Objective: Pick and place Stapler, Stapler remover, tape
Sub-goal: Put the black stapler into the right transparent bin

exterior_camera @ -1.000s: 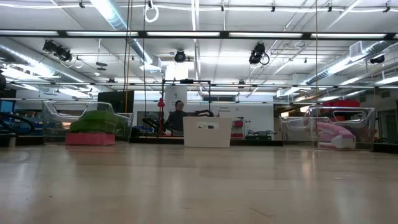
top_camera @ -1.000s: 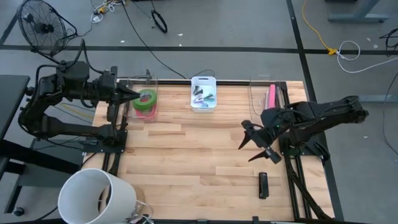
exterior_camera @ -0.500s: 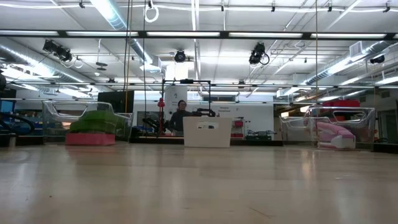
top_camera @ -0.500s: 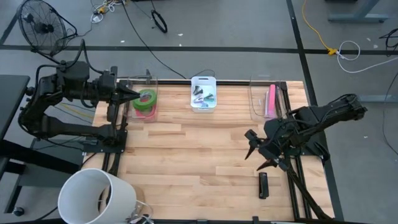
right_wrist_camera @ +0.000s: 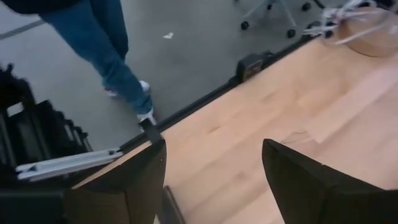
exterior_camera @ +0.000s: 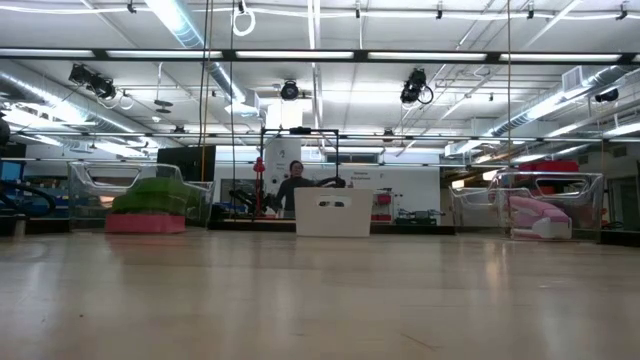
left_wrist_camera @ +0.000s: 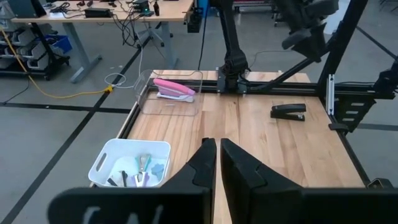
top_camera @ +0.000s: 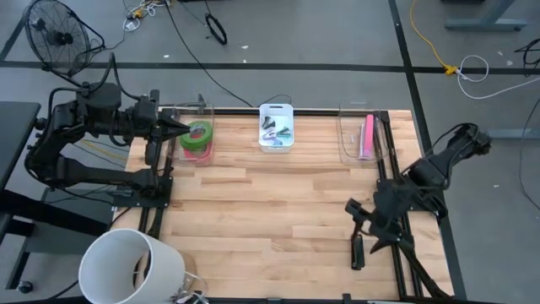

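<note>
Two grippers: my right gripper (top_camera: 364,226) hangs with fingers spread over the black stapler (top_camera: 357,251); my left gripper (top_camera: 179,126), pinched together, waits by the tape (top_camera: 198,135).

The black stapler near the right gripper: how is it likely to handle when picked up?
The black stapler looks rigid, so it should not flex. It lies flat and long on the wooden table, so it seems unlikely to roll. A grip near one end might let it tilt; the open right gripper hovers close by its end.
</note>
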